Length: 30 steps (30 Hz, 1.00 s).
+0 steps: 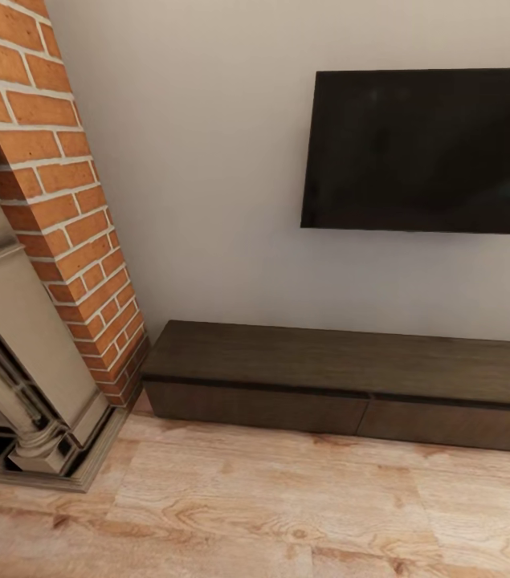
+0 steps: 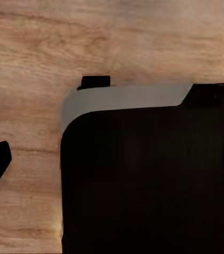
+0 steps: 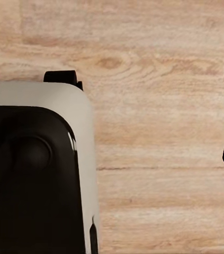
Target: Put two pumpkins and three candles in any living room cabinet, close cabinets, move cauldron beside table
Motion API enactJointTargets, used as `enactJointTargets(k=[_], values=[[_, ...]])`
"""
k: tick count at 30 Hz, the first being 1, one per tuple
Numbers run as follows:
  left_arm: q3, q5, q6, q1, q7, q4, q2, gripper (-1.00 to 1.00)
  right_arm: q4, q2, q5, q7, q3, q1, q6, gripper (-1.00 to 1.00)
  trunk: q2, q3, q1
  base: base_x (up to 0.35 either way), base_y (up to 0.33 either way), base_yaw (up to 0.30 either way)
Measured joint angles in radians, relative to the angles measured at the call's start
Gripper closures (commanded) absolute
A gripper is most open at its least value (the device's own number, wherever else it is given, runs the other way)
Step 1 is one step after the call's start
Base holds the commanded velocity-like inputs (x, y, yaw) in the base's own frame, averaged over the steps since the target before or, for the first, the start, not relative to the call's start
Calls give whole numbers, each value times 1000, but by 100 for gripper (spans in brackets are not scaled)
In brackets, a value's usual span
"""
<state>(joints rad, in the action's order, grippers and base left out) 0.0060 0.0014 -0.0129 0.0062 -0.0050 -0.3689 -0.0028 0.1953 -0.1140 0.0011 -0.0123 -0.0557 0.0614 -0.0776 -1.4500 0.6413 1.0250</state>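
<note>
Dark brown wood makes up the long, low cabinet [image 1: 351, 377]. It sits on the floor [image 1: 271, 506] against the pale wall [image 1: 198, 160], a little way ahead in the head view. Its top is flat and bare. Its two drawer fronts are shut, with one thin line between them. A black TV [image 1: 423, 148] hangs on the wall above the right part of the cabinet, well apart from it. A red brick chimney [image 1: 54, 177] stands just beside the cabinet's left end. Next to the bricks is a grey stone fireplace [image 1: 22, 353] with a carved post.

The floor is light wood with wavy grain. Both wrist views look down at this floor. In the left wrist view a big black and grey robot part [image 2: 149, 174] covers much of the floor. In the right wrist view there is a part like it [image 3: 35, 169]. A small black tip pokes in at the edge of each wrist view. I cannot tell if the left pincer or the right pincer is wide or narrow.
</note>
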Motion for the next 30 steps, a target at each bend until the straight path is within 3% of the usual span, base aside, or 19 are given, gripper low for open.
enactJointTargets(k=[2, 5, 8, 12, 17, 20, 21, 22, 24, 26, 27, 30], values=[[0, -1, -7, -3, -1, -53, -2, -100, 0, -1, 1, -2, 2, 0, -1, -100, 0, 0, 0, 0, 0, 0], [-7, -2, -73, -9, -11, -220, -16, -100, 3, -1, 4, -2, 3, 0, -2, -100, 0, 0, 0, 0, 0, 0], [-20, -3, -175, -11, -84, -377, -30, -100, 9, 0, 15, -1, 3, 0, -2, -100, 0, 0, 0, 0, 0, 0], [-70, -2, -399, -10, -339, -663, -33, -100, 19, 0, 61, 1, 4, 0, -2, -100, 0, 0, 0, 0, 0, 0], [-88, -1, -654, -39, -640, -965, -34, -100, 30, 1, 161, 11, 4, 0, 1, -100, 0, 0, 0, 0, 0, 0], [-91, 1, -773, -145, -820, -1015, -36, -100, 32, 2, 244, 12, 4, 0, 0, -100, 0, 0, 0, 0, 0, 0], [-92, -1, -791, -168, -849, -1014, -37, -100, 33, 2, 258, 12, 4, 0, 0, -100, 0, 0, 0, 0, 0, 0], [-92, 1, -831, -228, -921, -1013, -43, -100, 33, 2, 299, 13, 4, 0, -2, -100, 0, 0, 0, 0, 0, 0], [-93, 2, -871, -327, -1002, -1010, -57, -100, 37, 3, 354, 15, 4, 0, -5, -100, 0, 0, 0, 0, 0, 0], [-93, 4, -906, -402, -1052, -1006, -67, -100, 45, 4, 392, 18, 4, 0, -5, -100, 0, 0, 0, 0, 0, 0], [-93, 12, -943, -465, -1090, -1004, -78, -100, 57, 9, 424, 30, 4, 0, -5, -100, 0, 0, 0, 0, 0, 0], [-93, 57, -985, -589, -1133, -1003, -100, -100, 97, 51, 504, 112, 8, 0, 1, -100, 0, 0, 0, 0, 0, 0]])
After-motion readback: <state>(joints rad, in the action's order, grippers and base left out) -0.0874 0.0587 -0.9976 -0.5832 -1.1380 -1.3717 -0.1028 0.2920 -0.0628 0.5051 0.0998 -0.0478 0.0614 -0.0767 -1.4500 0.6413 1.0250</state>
